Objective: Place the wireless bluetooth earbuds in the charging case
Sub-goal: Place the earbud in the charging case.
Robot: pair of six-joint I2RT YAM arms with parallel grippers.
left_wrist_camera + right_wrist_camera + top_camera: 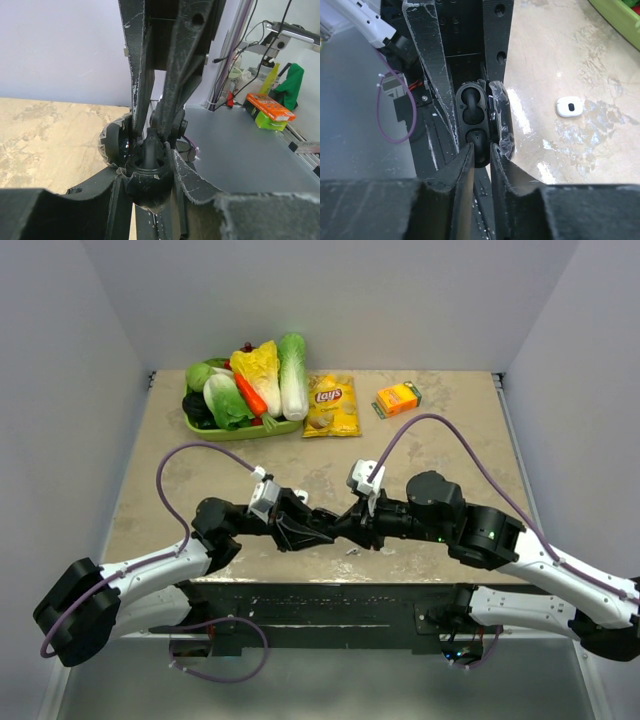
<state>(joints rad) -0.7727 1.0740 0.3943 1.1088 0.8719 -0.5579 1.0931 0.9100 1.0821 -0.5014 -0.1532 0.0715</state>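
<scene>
Tiny black rounded wireless earbuds [470,105] probably sit in the open black plastic charging case [459,95]; the view is dark. Left gripper [320,530] clamps the case in the air, near the front edge of the beige stone-look table [450,450]. Right gripper [480,155] fingers narrowly parted at the case mouth.

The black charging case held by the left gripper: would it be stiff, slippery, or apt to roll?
The charging case looks like hard moulded plastic, so probably stiff. Its glossy lid suggests it may slip in a loose grip. Its rounded shell could probably rock or roll if laid down.
</scene>
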